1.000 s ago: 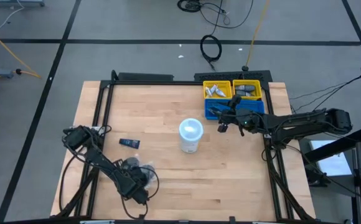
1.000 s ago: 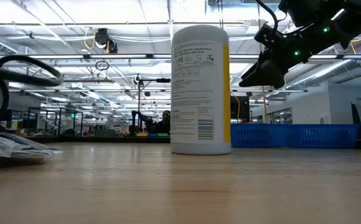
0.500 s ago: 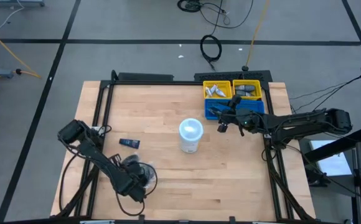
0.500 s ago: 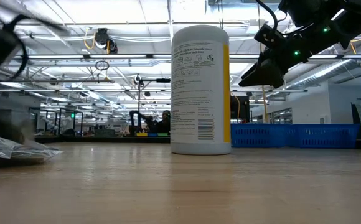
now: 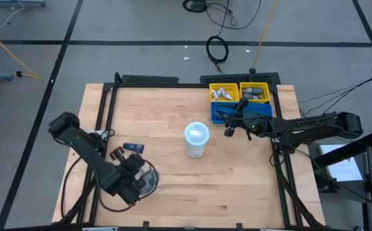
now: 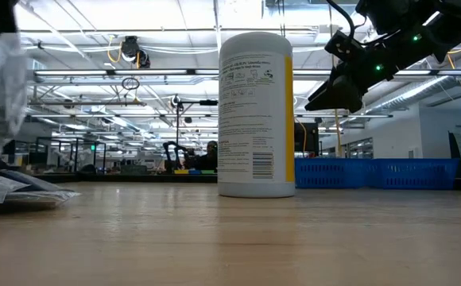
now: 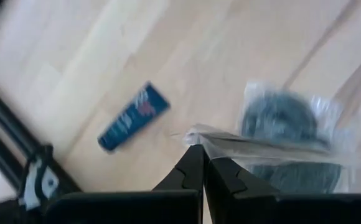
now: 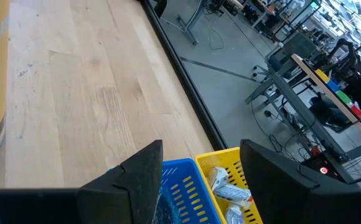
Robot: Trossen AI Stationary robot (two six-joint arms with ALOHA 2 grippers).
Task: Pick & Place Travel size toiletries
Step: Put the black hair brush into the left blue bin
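Left gripper, fingers pinching the dark round clear-wrapped disc's wrapper near the surface's left-front corner; the yellow and blue plastic bins lie at the far-right corner, beside the spread-fingered right gripper.

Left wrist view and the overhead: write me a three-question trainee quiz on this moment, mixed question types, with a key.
1. True or false: the left gripper is shut on the clear wrapper of a dark disc.
2. Which item lies loose on the table near the left arm? A) blue tube B) grey bottle C) yellow bin
3. Fill in: the right gripper hangs open beside the ____ bin.

Key: 1 true; 2 A; 3 blue.
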